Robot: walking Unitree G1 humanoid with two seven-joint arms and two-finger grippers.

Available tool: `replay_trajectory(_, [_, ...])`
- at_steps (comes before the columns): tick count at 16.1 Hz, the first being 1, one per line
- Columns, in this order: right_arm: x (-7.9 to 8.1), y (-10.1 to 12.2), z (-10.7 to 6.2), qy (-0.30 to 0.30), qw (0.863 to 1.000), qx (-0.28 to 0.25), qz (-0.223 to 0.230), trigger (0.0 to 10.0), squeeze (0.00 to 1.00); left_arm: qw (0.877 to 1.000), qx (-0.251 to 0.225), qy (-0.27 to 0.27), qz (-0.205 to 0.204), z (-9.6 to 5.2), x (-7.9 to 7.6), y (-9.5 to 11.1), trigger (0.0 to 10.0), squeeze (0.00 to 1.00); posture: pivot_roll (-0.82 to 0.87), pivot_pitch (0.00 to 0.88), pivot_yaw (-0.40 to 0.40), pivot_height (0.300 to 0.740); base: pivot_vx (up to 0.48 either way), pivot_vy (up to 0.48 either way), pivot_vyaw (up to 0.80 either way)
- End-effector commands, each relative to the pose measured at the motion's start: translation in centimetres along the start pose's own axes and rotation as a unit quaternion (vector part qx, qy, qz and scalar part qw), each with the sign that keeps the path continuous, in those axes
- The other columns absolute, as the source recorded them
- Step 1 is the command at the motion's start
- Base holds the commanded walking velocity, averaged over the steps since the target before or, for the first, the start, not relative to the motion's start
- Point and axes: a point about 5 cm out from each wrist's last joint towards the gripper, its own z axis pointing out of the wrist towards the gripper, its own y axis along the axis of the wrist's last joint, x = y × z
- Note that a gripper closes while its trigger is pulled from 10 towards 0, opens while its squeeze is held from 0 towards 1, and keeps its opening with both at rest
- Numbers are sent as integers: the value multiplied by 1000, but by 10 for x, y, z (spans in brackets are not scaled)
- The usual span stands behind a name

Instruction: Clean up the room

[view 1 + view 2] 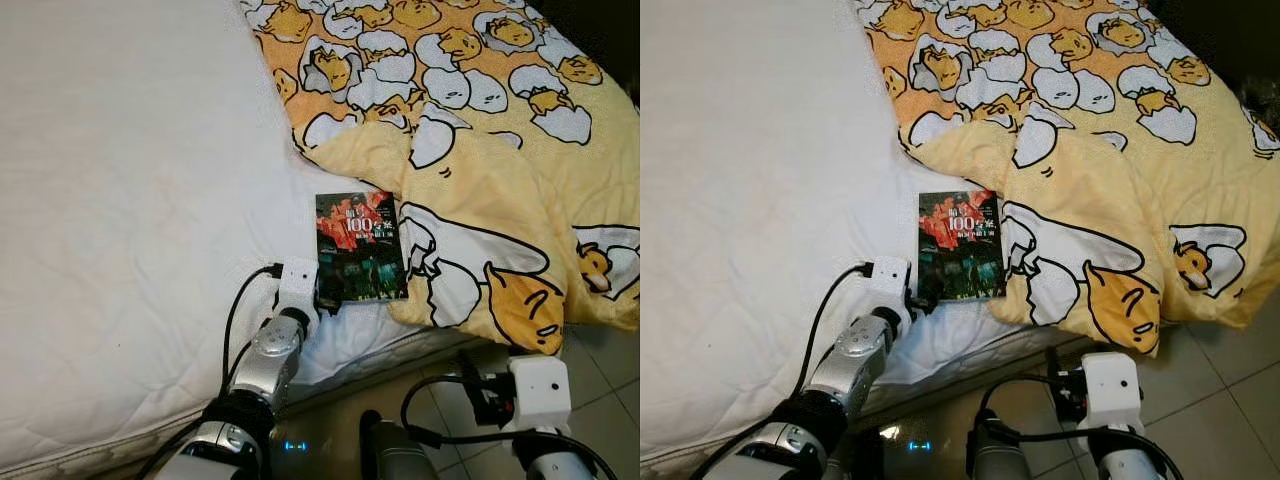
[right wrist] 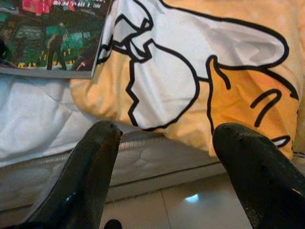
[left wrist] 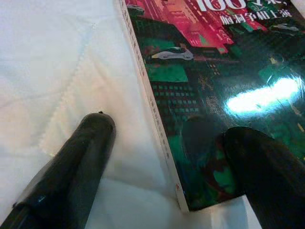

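Observation:
A dark book [image 1: 359, 247] with a red and green cover and white "100" lettering lies flat on the white mattress [image 1: 120, 200], near its front edge. My left gripper [image 3: 167, 143] is open at the book's near left corner, one finger [image 3: 76, 167] on the sheet beside the spine, the other finger [image 3: 267, 167] over the cover. A yellow egg-print blanket [image 1: 480, 150] touches the book's right side. My right gripper [image 2: 167, 138] is open, raised beside the bed, pointing at the blanket's hanging edge and mattress side.
The mattress's front edge [image 1: 400, 345] runs diagonally before me, with tiled floor [image 1: 600, 370] below at the right. My left wrist [image 1: 297, 282] with its black cable rests on the bed. My right wrist [image 1: 540, 390] hangs beside the bed.

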Motion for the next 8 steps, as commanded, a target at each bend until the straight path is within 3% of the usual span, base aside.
replay_trajectory(1, [-2, -5, -2, -2, 1000, 11, 6, 10000, 0, 1000, 18, 0, 5, -3, -4, -11, 10000, 0, -315, 212, -49, 740, 0, 0, 0])
replay_trajectory(5, [-1, -5, -2, 2, 1000, 11, 6, 10000, 0, 994, 43, 2, -100, -1, -9, -18, 10000, 0, -313, 213, -54, 740, 0, 0, 0])
replay_trajectory(8, [-2, -5, -2, 2, 1000, 11, 5, 10000, 0, 991, 47, -29, -124, 2, -24, -16, 10000, 0, -317, 211, -57, 740, 0, 0, 0])
